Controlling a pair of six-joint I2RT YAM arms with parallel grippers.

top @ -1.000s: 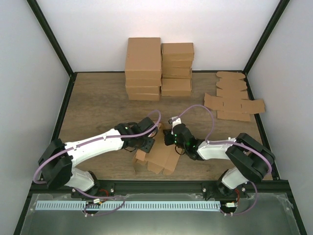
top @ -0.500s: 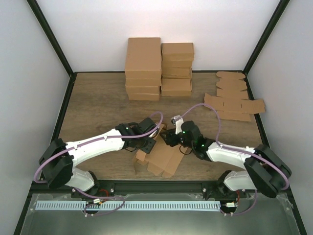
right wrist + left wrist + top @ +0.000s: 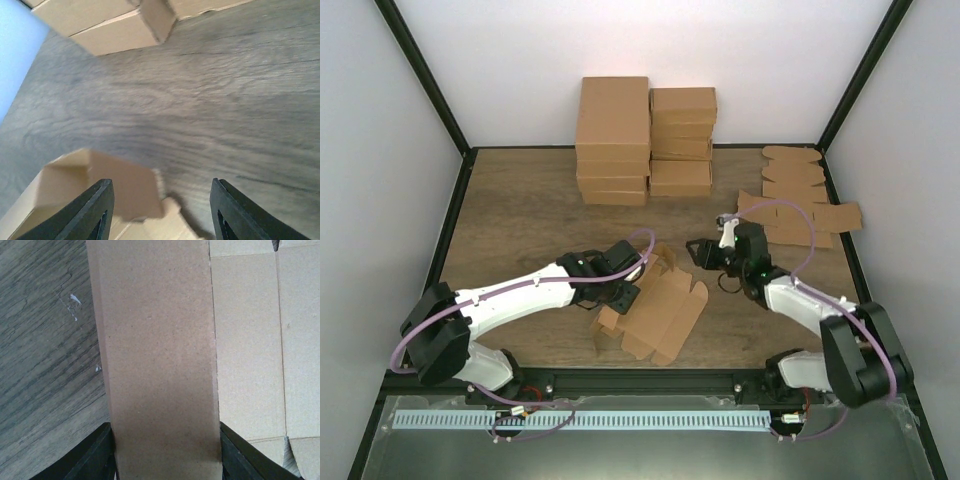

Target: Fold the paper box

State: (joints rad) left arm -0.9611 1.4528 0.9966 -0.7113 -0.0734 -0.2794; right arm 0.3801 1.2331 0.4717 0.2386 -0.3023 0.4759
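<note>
The left arm reaches low to the paper box (image 3: 660, 305), left gripper (image 3: 623, 287) pinching a flap at its left edge. The right gripper (image 3: 704, 251) hovers beside the box's far right corner, fingers spread, seemingly empty in its blurred view. Bare table (image 3: 520, 220) lies beyond.

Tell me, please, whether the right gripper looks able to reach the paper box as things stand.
Probably yes: the right gripper is open and faces the paper box, apart from it, with only table surface between them.

Bright, even light — right-wrist view blurred.
</note>
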